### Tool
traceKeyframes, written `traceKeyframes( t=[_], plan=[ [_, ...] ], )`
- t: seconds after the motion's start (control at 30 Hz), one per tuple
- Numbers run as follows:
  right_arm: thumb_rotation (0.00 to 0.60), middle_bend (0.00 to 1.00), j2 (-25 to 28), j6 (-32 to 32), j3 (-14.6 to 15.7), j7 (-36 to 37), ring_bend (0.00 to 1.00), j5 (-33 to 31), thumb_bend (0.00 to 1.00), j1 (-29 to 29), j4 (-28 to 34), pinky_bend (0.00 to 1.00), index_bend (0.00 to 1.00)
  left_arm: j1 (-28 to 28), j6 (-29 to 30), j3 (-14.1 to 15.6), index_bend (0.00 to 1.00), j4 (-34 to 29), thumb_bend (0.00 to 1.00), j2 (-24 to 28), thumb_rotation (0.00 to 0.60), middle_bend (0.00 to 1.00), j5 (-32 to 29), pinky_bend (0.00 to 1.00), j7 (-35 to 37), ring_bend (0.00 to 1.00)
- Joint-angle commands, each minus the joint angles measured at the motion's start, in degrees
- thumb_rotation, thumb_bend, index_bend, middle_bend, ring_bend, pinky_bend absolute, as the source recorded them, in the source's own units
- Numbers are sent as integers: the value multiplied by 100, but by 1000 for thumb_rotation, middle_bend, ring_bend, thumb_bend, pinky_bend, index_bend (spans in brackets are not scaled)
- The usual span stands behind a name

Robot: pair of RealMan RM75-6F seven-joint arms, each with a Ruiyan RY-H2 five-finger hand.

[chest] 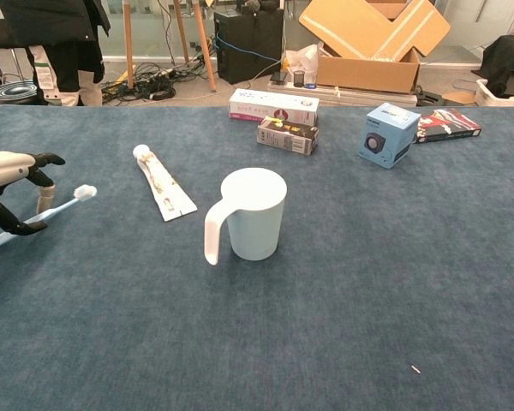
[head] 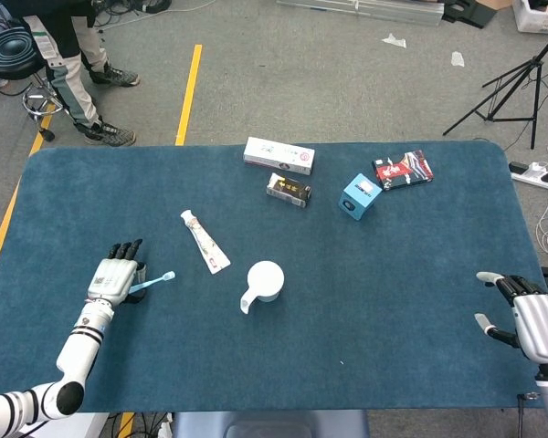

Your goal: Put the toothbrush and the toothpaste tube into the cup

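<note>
Blue table cloth (head: pixel 393 301) under everything, with the left hand (head: pixel 110 277) gripping the toothbrush (chest: pixel 41 215), brush end tipped up off the cloth, ready to carry. Just past that hand, toothpaste tube (head: pixel 205 241) lying flat; further right, cup (head: pixel 264 281) standing upright with mouth up for dropping things in. Far across, right hand (head: pixel 530 321) held still above the table with fingers apart, holding nothing.

One toothbrush (head: pixel 152 283), one toothpaste tube (head: pixel 205 241), one cup (head: pixel 263 282), four boxes (head: pixel 279 156).

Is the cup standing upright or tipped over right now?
Upright. The cup stands on its base on the table, open mouth up, handle toward the camera's left; nothing shows above its rim.
</note>
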State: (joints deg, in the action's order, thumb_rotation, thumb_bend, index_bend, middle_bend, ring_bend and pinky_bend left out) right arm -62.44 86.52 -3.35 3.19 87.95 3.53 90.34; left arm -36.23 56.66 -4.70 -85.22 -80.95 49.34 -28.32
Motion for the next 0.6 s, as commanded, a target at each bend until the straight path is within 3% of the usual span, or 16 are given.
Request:
traceKeyframes(
  t=[0.03,0.6],
  plan=[
    [600,418,0,-2,0,-3,339,-1,157,1,0,473,333,5,30,-7,534,-61,320,34,600,0,12,0,-18,0],
    [600,418,-1,16,2,16,339,13,158,-4,-1,473,333,12,194,6,534,-402,320,156,600,0,105,0,-157,0]
  ],
)
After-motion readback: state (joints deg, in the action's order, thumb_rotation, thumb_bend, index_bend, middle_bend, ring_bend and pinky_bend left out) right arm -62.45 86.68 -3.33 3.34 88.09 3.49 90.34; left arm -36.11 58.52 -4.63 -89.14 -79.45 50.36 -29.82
